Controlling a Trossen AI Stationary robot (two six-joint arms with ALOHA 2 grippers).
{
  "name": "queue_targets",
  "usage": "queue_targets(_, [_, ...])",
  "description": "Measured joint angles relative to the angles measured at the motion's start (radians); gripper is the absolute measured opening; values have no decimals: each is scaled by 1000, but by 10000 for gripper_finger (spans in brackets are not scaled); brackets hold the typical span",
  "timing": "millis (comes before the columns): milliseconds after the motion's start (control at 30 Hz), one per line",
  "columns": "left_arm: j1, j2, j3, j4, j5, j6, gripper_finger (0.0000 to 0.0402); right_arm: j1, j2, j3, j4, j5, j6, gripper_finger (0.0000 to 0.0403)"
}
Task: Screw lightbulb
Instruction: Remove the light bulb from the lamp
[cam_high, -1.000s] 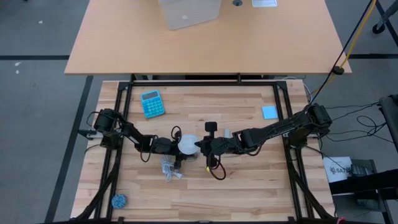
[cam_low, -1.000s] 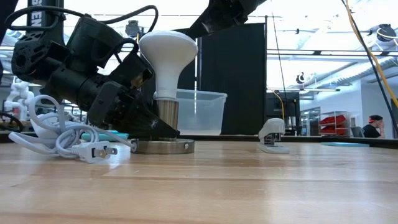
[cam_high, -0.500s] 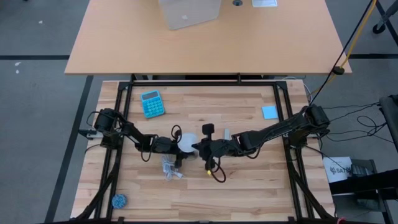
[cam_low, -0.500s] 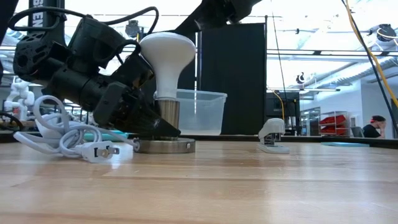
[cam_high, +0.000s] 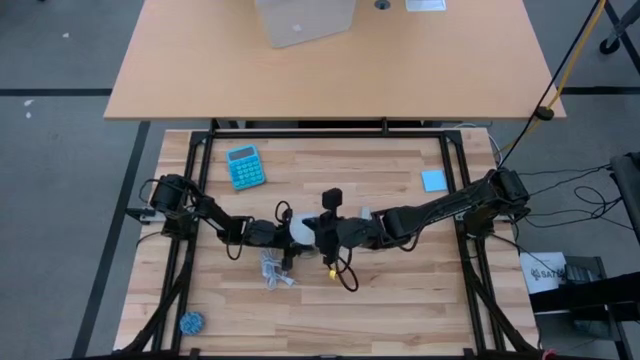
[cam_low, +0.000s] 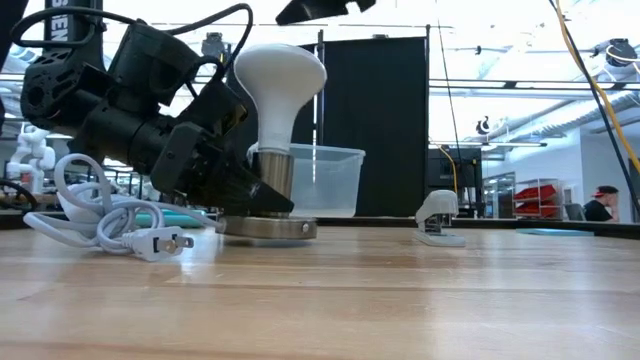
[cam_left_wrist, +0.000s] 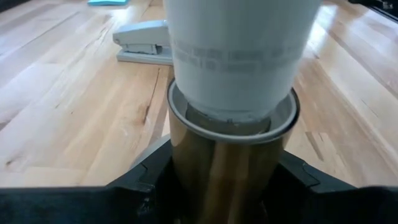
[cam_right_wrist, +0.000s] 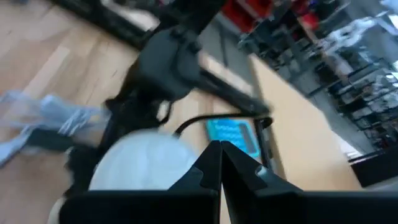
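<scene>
Both arms were in on it. The left claw (cam_low: 225, 185) was pinching the brass socket (cam_left_wrist: 230, 168) down on the desk (cam_low: 400, 290), with the lightbulb (cam_low: 278, 85) standing upright in it. The right claw (cam_right_wrist: 219, 163) hovered over the dome, fingers pressed together. I'd guess seated, final tightening left.

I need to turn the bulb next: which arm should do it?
Right, probably. The right gripper hangs above the lightbulb, fingers together, free to come down on the dome. The left gripper is busy clamping the metal socket under the bulb, steadying it.
</scene>
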Motion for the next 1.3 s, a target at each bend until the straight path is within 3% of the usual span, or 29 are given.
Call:
queue_targets(100, [0, 0, 0, -1, 1, 0, 177, -12, 21, 2, -112, -135, 69, 0])
queue_targets(167, [0, 3, -5, -15, 2, -4, 177, -25, 54, 6, -141, -166, 125, 0])
queue_targets(300, [1, 3, -3, -19, 4, -4, 177, -24, 73, 8, -134, -143, 129, 0])
queue_targets(633, [0, 0, -1, -5, 4, 0, 177, 8, -15, -1, -40, -83, -31, 0])
queue_targets(1033, [0, 0, -2, -6, 9, -3, 177, 31, -32, 1, 142, 66, -200, 0])
queue_targets(1100, [0, 0, -2, -6, 9, -3, 177, 23, -26, 3, 77, 40, -147, 0])
queue_targets(1233, [0, 1, -4, -28, 9, -7, 177, -27, 34, 3, -146, -192, 61, 0])
queue_targets(1300, [2, 4, -5, -20, 12, -10, 176, -37, 68, 13, -180, -213, 128, 0])
